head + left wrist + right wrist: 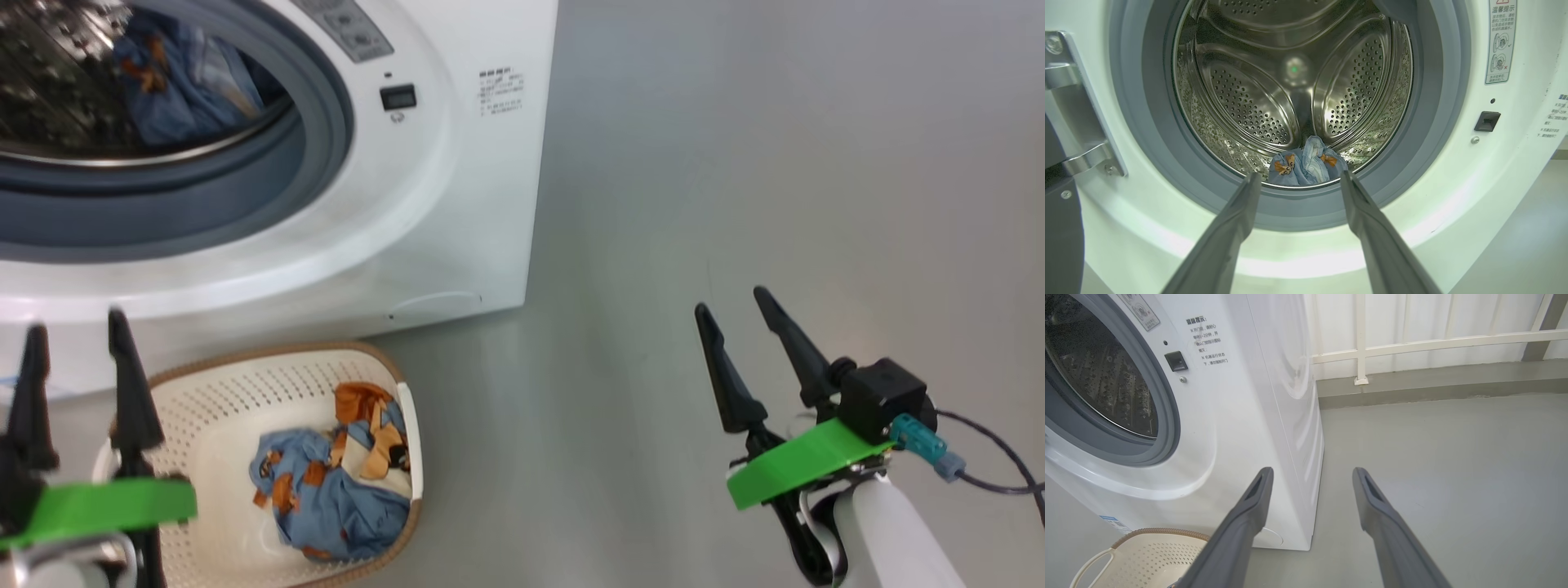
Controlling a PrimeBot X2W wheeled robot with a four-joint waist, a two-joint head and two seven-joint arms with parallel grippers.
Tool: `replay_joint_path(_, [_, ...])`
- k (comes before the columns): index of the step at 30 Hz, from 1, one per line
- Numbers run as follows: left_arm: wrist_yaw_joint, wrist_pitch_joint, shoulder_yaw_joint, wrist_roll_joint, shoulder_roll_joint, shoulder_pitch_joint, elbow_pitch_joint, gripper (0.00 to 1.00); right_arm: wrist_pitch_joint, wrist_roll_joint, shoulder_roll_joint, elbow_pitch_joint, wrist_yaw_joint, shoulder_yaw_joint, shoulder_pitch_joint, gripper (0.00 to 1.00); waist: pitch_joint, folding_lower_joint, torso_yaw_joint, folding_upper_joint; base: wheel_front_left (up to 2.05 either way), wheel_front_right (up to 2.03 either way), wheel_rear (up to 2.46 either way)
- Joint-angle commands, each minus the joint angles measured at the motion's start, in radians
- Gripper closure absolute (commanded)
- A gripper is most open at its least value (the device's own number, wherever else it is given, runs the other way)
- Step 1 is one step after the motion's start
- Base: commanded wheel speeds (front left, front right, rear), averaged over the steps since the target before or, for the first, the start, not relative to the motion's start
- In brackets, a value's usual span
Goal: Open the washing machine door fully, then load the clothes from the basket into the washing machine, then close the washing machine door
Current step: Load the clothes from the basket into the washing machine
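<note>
The white washing machine [457, 204] stands with its mouth uncovered. One of the light blue clothes [175, 82] lies in the steel drum [1257, 98], low at the front [1306, 165]. The door's metal hinge [1081, 122] and a dark edge [1061, 232] show at the left of the left wrist view. In front of the machine, the cream basket [245, 392] holds more blue and orange clothes [335, 490]. My left gripper [77, 327] is open and empty above the basket's left side, pointing at the drum [1300, 176]. My right gripper [732, 302] is open and empty over the floor, right of the machine [1312, 473].
Grey floor [775, 163] stretches to the right of the machine. A white railing and a low kerb [1433, 381] run along the back. The basket's rim and handle [1098, 559] sit just below the machine's front. A cable [996, 465] trails from my right wrist.
</note>
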Motion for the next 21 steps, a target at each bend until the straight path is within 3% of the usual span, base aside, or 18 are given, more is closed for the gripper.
replay_joint_path(1, [0.006, -0.005, 0.043, 0.008, 0.014, 0.023, -0.036, 0.00, -0.005, -0.004, 0.006, -0.018, 0.006, 0.025, 0.028, 0.00, -0.042, 0.0001, -0.002, 0.0000, 0.00, 0.00, 0.00])
replay_joint_path(10, [0.002, -0.005, 0.061, 0.034, -0.036, 0.164, -0.068, 0.00, -0.005, -0.021, 0.006, -0.002, 0.006, 0.028, 0.058, 0.00, -0.123, 0.0001, 0.006, 0.0000, 0.00, 0.00, 0.00])
replay_joint_path(21, [0.028, -0.005, 0.055, 0.036, -0.054, 0.284, -0.101, 0.00, -0.005, -0.032, 0.006, 0.000, 0.006, 0.035, 0.075, 0.00, -0.171, 0.0001, 0.001, 0.0000, 0.00, 0.00, 0.00])
